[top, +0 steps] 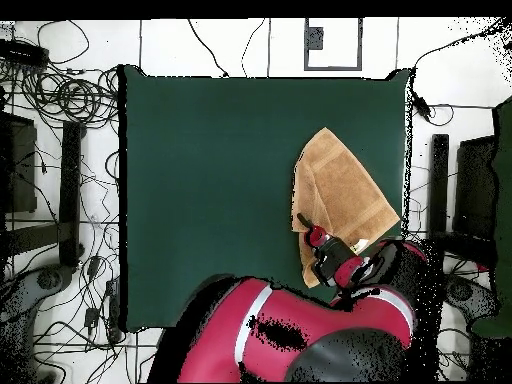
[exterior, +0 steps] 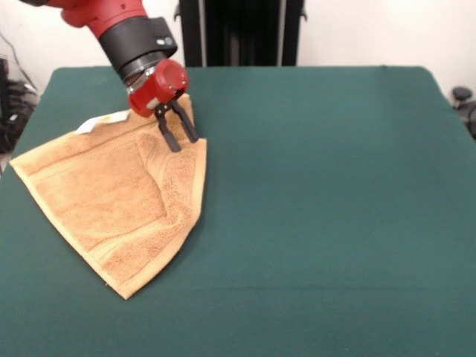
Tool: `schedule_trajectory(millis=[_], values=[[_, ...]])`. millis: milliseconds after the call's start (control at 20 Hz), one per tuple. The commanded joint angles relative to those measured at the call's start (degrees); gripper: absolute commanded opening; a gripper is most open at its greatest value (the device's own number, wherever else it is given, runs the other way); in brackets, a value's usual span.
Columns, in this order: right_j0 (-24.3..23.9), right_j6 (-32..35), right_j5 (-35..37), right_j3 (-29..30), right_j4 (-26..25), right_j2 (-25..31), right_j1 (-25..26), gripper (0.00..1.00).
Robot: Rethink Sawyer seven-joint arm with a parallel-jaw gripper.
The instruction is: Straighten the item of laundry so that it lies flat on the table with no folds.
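The golden-tan terry towel (exterior: pixel 111 201) lies on the left part of the dark green table (exterior: pixel 335 223). It reads as a rough triangle: its right side is doubled over, with a raised crease running down the middle. A small white tag (exterior: pixel 95 123) sticks out midway along its far edge. My gripper (exterior: pixel 184 143) is tilted over the towel's far right edge, its two black fingers (exterior: pixel 169 137) apart and nothing between them. In the overhead view the towel (top: pixel 345 180) lies at the table's (top: pixel 200 180) right side, with the gripper (top: pixel 304 223) at its lower left edge.
The towel's left corner reaches the table's left edge (exterior: pixel 13 160) in the front view. The black pedestal (exterior: pixel 238 33) stands behind the table's far side. Cables and equipment (top: pixel 60 100) surround the table in the overhead view.
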Motion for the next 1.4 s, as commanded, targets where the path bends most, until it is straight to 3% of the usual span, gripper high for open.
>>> schedule_trajectory(millis=[50, 700, 1000, 1250, 1400], values=[[1.4, -17.8, 2.1, -0.2, 7.7, 12.0, 4.8, 1.0], [1.4, -13.4, -0.4, 0.3, 8.6, 13.6, 4.9, 1.0], [3.4, -0.9, -1.6, -1.7, 0.2, 13.9, 5.1, 1.0], [2.9, 0.1, -1.7, -1.0, 0.7, 14.9, 4.8, 1.0], [2.3, -4.1, -0.6, 0.1, 3.9, 14.9, 4.3, 1.0]])
